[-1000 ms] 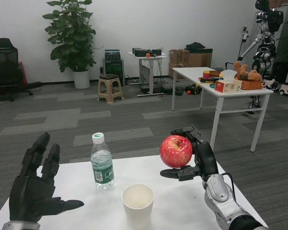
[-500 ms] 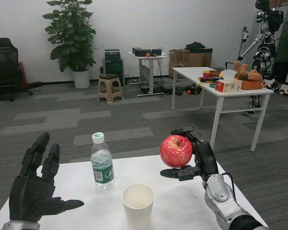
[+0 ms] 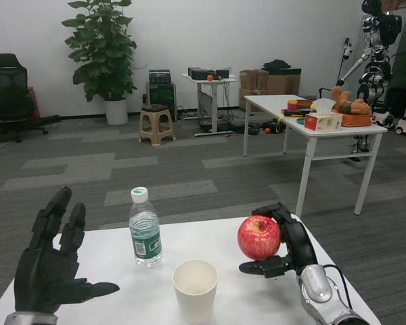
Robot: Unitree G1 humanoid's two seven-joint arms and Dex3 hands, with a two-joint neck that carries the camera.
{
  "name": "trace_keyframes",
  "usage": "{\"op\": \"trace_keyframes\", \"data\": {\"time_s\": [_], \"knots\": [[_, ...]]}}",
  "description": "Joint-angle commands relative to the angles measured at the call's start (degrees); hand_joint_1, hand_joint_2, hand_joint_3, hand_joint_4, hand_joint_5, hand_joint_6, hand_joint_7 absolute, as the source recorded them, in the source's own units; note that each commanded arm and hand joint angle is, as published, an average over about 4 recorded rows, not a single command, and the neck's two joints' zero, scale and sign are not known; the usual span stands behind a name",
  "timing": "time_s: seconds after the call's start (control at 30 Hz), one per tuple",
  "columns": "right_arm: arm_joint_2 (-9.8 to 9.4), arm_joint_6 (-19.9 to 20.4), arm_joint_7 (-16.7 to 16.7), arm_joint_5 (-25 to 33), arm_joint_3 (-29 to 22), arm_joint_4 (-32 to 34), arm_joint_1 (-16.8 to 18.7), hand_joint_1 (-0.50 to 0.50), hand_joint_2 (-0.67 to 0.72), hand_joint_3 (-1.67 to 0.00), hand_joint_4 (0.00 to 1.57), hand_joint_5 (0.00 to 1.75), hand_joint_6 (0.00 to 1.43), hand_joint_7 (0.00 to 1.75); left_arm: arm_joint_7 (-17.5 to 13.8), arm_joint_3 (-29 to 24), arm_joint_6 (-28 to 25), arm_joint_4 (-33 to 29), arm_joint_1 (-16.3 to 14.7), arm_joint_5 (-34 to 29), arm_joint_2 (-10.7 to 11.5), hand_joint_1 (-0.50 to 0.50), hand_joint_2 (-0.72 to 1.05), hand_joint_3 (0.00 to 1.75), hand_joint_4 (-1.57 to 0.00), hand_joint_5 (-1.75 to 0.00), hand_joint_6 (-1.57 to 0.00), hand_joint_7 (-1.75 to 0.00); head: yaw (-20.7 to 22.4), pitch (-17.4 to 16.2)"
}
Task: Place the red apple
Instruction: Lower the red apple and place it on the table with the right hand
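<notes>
Head view shows my right robot hand (image 3: 284, 247) wrapped around the red apple (image 3: 259, 237), fingers curling over its far side and top while the thumb props it from below, so the fruit sits clamped in my grip low over the right part of the white tabletop (image 3: 210, 240); whether its underside is touching the surface I cannot tell. My left robot hand (image 3: 51, 267) waits at the near left corner, fingers spread and holding nothing. A water bottle (image 3: 145, 227) stands upright left of centre, and a paper cup (image 3: 195, 288) stands open-mouthed just in front of it, both well apart from the apple. I judge the apple firm and fairly weighty for its size, with a smooth waxy skin that could slide under my hard fingers; it bruises if dropped, so I would set it down gently. Being nearly round, it has no real long axis; the stem dimple faces up and slightly toward the camera, so its core stands roughly upright. Holding it across the widest middle, as I do, seems the safest place to grip.
</notes>
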State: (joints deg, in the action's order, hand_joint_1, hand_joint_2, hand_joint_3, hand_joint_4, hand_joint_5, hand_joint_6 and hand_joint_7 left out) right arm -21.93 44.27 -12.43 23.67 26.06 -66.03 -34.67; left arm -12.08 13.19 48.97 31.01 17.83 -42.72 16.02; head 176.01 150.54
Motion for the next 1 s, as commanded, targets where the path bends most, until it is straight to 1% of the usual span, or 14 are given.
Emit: {"op": "trace_keyframes", "data": {"time_s": [0.03,0.07,0.2,0.27,0.4,0.5,0.57,0.63,0.7,0.83,0.93,1.0], "knots": [[0.52,-0.2,-0.3,0.3,0.4,-3.3,0.0,0.33,-0.16,-0.24,0.88,1.36,1.21,1.64,0.0,0.0,0.3,-0.3,-0.2,0.0,0.2,-0.32,0.1,0.0,0.0,0.0,0.0,-0.38,-0.2,-0.3],[0.79,-0.2,-0.3,0.3,0.6,-4.2,0.0,0.33,-0.16,-0.24,0.89,1.36,1.22,1.64,-0.1,0.1,0.3,-0.2,-0.2,0.0,0.2,-0.32,0.1,0.02,0.0,0.0,0.0,-0.37,-0.2,-0.3],[2.11,-0.5,-0.3,0.2,1.5,-8.4,0.0,0.33,-0.16,-0.24,0.94,1.26,1.23,1.64,-0.1,0.3,0.3,-0.2,-0.2,0.0,0.2,-0.32,0.12,0.0,0.0,0.0,0.0,-0.35,-0.2,-0.6],[2.94,-0.7,-0.4,0.3,1.8,-10.1,0.3,0.33,-0.16,-0.24,0.96,1.26,1.23,1.68,-0.1,0.4,0.3,-0.2,-0.2,0.0,0.2,-0.31,0.07,0.0,0.0,0.0,0.0,-0.35,-0.2,-0.9],[3.86,-0.7,-0.5,0.4,1.7,-11.4,1.0,0.33,-0.16,-0.24,1.0,1.26,1.26,1.68,0.0,0.6,0.3,-0.2,-0.3,0.0,0.2,-0.3,0.07,0.0,0.0,0.0,0.0,-0.35,-0.6,-1.3],[4.17,-0.8,-0.5,0.3,1.7,-11.8,1.4,0.33,-0.16,-0.24,1.0,1.26,1.23,1.62,0.0,0.6,0.3,-0.1,-0.3,-0.1,0.3,-0.31,0.07,0.0,0.0,0.0,0.0,-0.35,-0.6,-1.6],[4.3,-0.8,-0.5,0.3,1.8,-11.9,1.7,0.33,-0.16,-0.24,0.98,1.26,1.23,1.64,0.0,0.7,0.3,0.0,-0.3,-0.1,0.3,-0.31,0.07,0.04,0.0,0.0,0.0,-0.38,-0.8,-1.8],[4.37,-0.9,-0.5,0.3,2.0,-12.0,2.0,0.32,-0.16,-0.24,0.97,1.26,1.23,1.68,-0.1,0.8,0.3,0.0,-0.3,-0.2,0.3,-0.31,0.07,0.04,0.0,0.0,0.0,-0.38,-0.9,-2.0],[4.44,-0.9,-0.4,0.2,2.2,-12.1,2.3,0.32,-0.16,-0.24,0.97,1.26,1.23,1.68,-0.1,0.8,0.3,0.0,-0.3,-0.2,0.3,-0.31,0.07,0.0,0.0,0.0,0.0,-0.37,-0.8,-2.1],[4.52,-0.9,-0.3,0.2,2.2,-12.0,2.9,0.33,-0.16,-0.24,0.96,1.26,1.21,1.68,-0.1,0.9,0.3,0.0,-0.3,-0.2,0.4,-0.31,0.07,0.0,0.0,0.0,0.0,-0.35,-0.8,-2.3],[4.52,-0.9,-0.3,0.2,2.1,-12.0,3.2,0.33,-0.16,-0.28,0.89,1.19,1.18,1.68,0.0,0.9,0.3,0.0,-0.3,-0.3,0.4,-0.3,0.07,0.0,0.0,0.0,0.0,-0.38,-0.7,-2.1],[4.52,-0.9,-0.1,0.2,2.0,-12.0,3.3,0.31,-0.16,-0.26,0.82,1.12,1.1,1.71,0.0,0.9,0.3,0.0,-0.3,-0.4,0.4,-0.3,0.07,0.04,0.0,0.0,0.0,-0.37,-0.6,-2.2]]}}
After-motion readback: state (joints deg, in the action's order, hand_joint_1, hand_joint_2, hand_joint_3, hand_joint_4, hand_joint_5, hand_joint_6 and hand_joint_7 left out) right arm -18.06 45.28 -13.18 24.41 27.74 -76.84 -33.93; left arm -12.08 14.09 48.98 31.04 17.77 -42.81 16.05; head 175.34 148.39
